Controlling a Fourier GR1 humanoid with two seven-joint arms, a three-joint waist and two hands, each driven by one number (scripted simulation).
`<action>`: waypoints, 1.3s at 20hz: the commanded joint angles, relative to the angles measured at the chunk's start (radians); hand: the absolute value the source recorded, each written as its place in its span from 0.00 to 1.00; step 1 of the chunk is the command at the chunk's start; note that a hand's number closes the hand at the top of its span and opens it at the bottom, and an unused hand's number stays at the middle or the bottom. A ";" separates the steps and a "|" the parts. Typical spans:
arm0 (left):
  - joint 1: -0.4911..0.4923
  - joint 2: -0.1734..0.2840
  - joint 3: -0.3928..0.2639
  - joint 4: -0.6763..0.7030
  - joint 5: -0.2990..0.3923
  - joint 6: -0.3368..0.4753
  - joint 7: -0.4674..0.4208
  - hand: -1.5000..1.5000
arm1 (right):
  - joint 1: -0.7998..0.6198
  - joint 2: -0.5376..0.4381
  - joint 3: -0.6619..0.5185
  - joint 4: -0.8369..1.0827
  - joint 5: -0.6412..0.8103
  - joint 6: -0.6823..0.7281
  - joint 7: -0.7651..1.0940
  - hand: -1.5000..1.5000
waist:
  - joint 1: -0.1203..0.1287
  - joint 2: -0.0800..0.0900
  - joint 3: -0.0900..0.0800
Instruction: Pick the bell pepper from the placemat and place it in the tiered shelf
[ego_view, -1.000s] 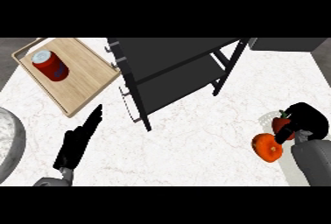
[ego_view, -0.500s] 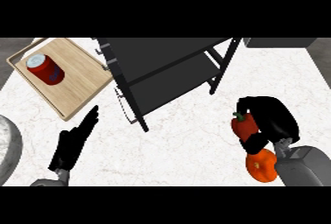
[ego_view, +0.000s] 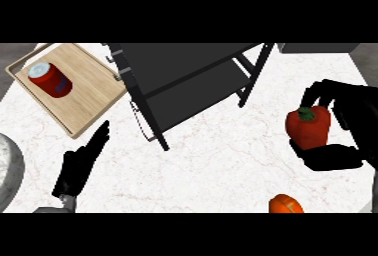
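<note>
My right hand (ego_view: 339, 127) holds the bell pepper (ego_view: 308, 127), fingers (ego_view: 319, 90) curled over its top and thumb under it, lifted off the worktop (ego_view: 214, 170) and well to the right of the tiered shelf (ego_view: 184, 75). Left hand (ego_view: 80, 165) rests open on the worktop, below-left of the shelf, fingers straight. Step in hand, I judge: carry the pepper left to the shelf. To do it well, keep it upright, come in over the shelf's right front leg without clipping the frame, set it down on a tier before letting go. An orange fruit (ego_view: 286, 204) lies below the pepper, a red can (ego_view: 50, 79) sits on the wooden tray (ego_view: 92, 100) left of the shelf; ignore both.
</note>
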 joint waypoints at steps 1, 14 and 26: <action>-0.073 -0.024 0.004 0.041 -0.012 0.010 0.034 0.50 | -0.132 0.079 -0.038 -0.045 -0.035 0.004 0.118 1.00 | 0.008 0.005 0.000; -0.041 -0.050 -0.005 0.032 -0.048 -0.009 -0.008 0.50 | -0.657 0.164 -0.076 0.570 0.097 -0.084 0.082 1.00 | 0.027 0.008 0.000; -0.053 -0.057 0.009 0.047 -0.048 -0.027 0.000 0.50 | -0.905 0.272 -0.046 1.139 0.199 -0.215 -0.158 1.00 | 0.045 0.014 0.000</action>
